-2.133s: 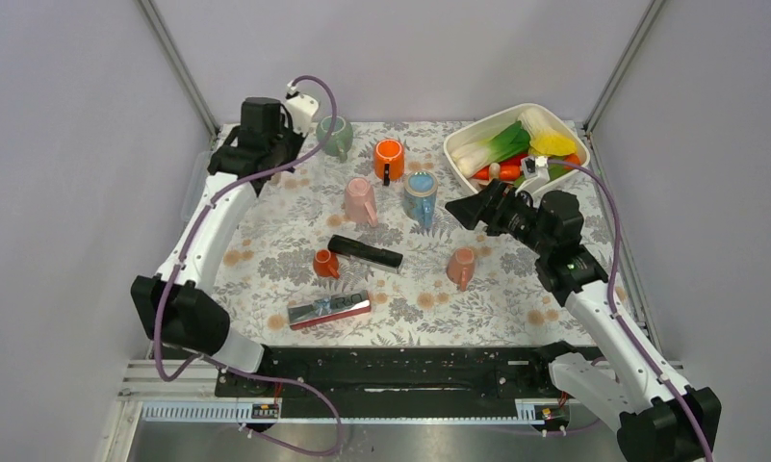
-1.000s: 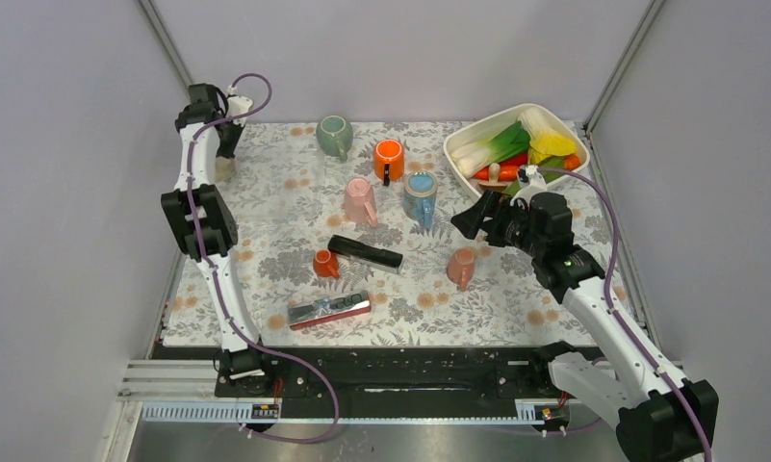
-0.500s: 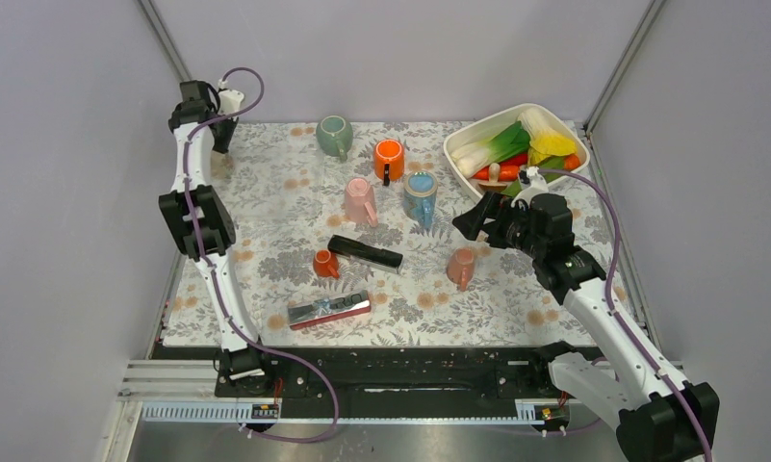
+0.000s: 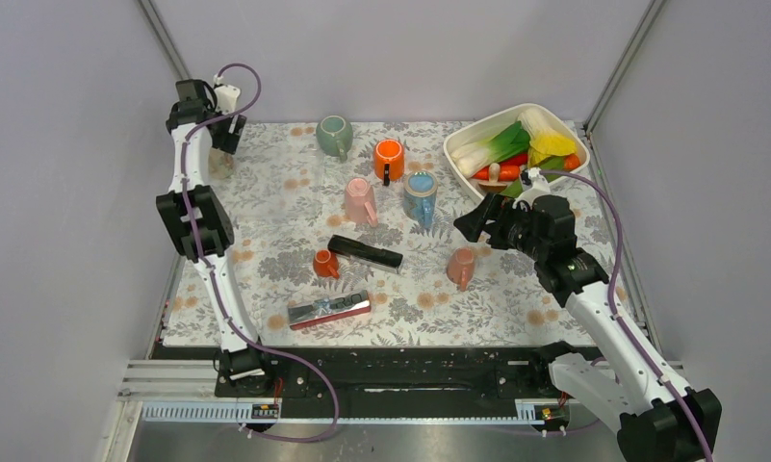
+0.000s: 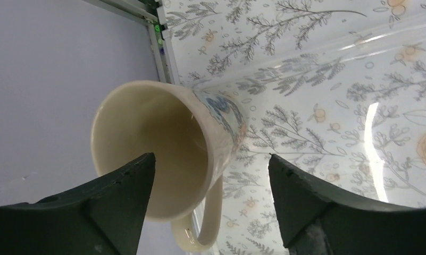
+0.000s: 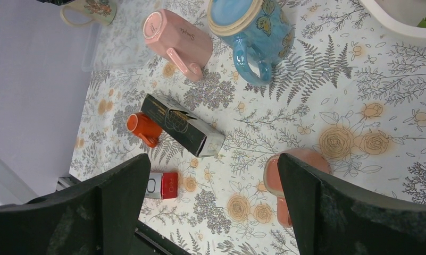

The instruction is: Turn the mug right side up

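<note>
Left pincer (image 5: 210, 162) newly agape, mug (image 5: 147, 125) empty

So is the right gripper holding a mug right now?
No, in the right wrist view the right gripper hangs above the table with its jaws spread wide and nothing between them.

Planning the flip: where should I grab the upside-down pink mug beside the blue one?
Pinch the pink mug across its body, just under the upturned base, coming from above. Its handle sticks out toward the black box, so close on the two bare sides.
</note>
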### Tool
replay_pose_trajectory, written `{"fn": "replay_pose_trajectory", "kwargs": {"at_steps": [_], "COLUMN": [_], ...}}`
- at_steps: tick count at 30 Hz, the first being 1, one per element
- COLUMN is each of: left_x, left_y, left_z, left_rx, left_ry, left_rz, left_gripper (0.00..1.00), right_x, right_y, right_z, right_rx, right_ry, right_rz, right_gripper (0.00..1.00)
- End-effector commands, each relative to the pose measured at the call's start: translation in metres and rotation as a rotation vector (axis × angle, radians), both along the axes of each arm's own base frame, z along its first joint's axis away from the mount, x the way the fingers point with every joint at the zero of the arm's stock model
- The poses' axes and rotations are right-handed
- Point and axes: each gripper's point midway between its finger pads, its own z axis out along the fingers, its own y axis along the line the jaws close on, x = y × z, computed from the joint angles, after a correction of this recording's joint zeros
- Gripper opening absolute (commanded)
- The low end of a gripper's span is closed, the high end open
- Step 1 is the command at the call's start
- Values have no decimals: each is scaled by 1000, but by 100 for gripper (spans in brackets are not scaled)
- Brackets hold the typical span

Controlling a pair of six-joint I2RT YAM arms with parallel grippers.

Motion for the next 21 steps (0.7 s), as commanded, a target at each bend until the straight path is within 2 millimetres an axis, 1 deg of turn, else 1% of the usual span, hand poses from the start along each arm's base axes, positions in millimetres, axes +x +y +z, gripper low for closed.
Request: {"fn": "replay_pose_trajectory", "kwargs": {"at_steps": [1,4,7,9,11,14,15,18,20,21], "left_x": [-3,-11,-21,-30,-44,-76,-92,-128,-144,-148], "left_y": [-15,-31,-49,-65,-87,-131,-147,-184,-205,-211], "left_z": [82,107,127,132,132,108,88,50,25,14], "left_rx": [15,46,56,52,43,6,-15,-37,-51,-65], "left_ry": [-167,-194,-217,-216,-193,-92,-29,89,157,185], "left_rz": [-48,-96,-128,-159,-208,-338,-388,-487,-522,-521], "left_gripper": [88,97,99,99,99,99,98,93,86,82], "right_x": [2,1,1,0,-1,-2,-2,-3,-3,-3], "right_y": [-1,1,1,1,0,-2,-3,-3,-3,-3], "right_z": [8,4,1,0,0,1,0,-2,-6,-8], "right_rx": [-14,-9,-7,-9,-11,-19,-23,-28,-32,-34], "right_ry": [-28,-10,-2,-1,-5,-14,-12,-9,-1,2], "right_rz": [-3,2,4,1,-3,-6,-7,-3,-2,-1], "right_gripper": [99,100,99,99,99,99,99,99,99,99]}}
